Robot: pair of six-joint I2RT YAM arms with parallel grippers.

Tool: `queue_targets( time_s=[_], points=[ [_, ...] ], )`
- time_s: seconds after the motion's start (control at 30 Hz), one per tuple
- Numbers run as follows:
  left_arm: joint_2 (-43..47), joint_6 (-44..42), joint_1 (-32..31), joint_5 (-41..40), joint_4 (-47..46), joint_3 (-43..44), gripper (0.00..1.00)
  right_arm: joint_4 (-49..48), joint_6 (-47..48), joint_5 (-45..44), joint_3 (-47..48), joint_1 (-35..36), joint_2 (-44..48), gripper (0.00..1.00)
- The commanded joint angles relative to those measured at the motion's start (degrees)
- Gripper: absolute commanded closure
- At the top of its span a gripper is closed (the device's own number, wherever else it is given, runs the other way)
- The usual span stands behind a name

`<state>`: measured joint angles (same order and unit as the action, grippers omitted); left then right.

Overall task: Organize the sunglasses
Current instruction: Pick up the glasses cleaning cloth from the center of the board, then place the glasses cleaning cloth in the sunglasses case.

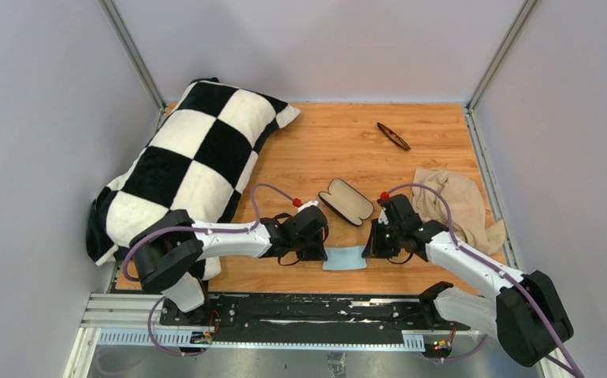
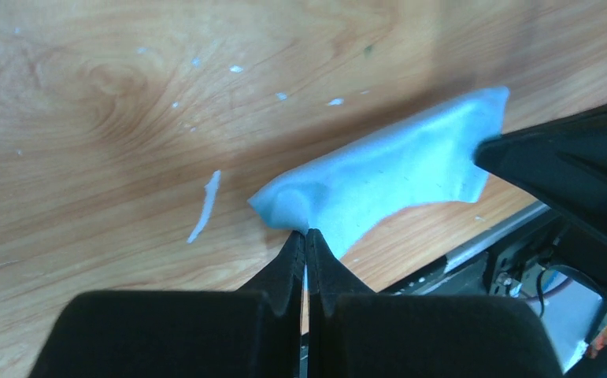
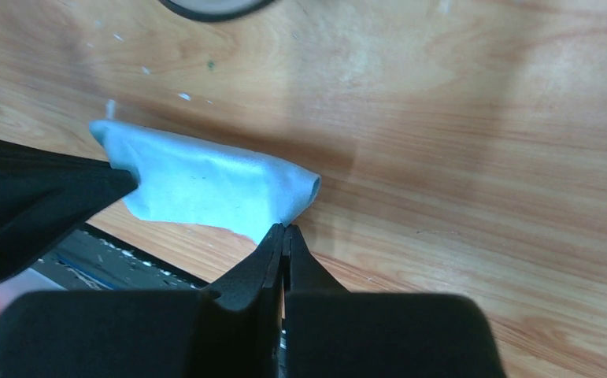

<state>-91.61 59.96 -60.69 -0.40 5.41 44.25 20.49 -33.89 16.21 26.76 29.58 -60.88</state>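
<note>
The sunglasses point(image 1: 393, 135) lie folded at the far right of the wooden table, apart from both arms. A light blue cloth point(image 1: 343, 257) hangs between the two grippers near the table's front edge. My left gripper point(image 1: 321, 250) is shut on the cloth's left corner point(image 2: 292, 206); the jaws point(image 2: 306, 234) meet with fabric pinched at their tips. My right gripper point(image 1: 367, 247) is shut on the cloth's right corner point(image 3: 296, 197), its tips point(image 3: 284, 229) pressed together. The open black case point(image 1: 346, 201) with beige lining lies just behind the cloth.
A large black and white checkered pillow point(image 1: 182, 165) fills the left side. A beige crumpled cloth point(image 1: 456, 203) lies at the right, beside the right arm. The black rail point(image 1: 284, 311) runs along the table's near edge.
</note>
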Motion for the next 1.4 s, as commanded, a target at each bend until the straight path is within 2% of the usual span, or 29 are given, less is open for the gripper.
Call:
queue_targets(
  time_s=[0.0,0.27,0.4,0.73,0.9,1.2,1.37],
  points=[
    [3.18,-4.69,-0.08,-2.83,5.39,5.03,1.00,3.17,-1.56,-2.31,4.27,0.65,1.25,1.00],
    [3.82,-10.66,5.83,0.05,8.57,10.81,1.00,4.54,-1.27,-4.49,11.36,0.62,-1.80,1.00],
    [2.42,-15.64,9.26,1.84,12.23,16.76,1.00,4.56,-0.97,-6.06,15.43,0.52,-4.76,1.00],
    [-10.14,-29.78,16.56,7.78,21.60,35.26,1.00,4.26,0.04,-7.95,24.52,-0.66,-13.34,1.00],
    [-16.51,-33.59,18.02,9.03,24.07,42.13,1.00,3.52,0.20,-8.29,26.29,-1.27,-16.65,1.00],
    [-22.98,-37.61,19.43,9.75,24.31,46.15,1.00,2.01,0.84,-7.77,26.98,-1.37,-22.08,1.00],
    [-23.77,-38.46,19.64,9.68,23.78,44.46,1.00,0.86,1.08,-7.33,26.09,-1.37,-23.69,1.00]
  ],
)
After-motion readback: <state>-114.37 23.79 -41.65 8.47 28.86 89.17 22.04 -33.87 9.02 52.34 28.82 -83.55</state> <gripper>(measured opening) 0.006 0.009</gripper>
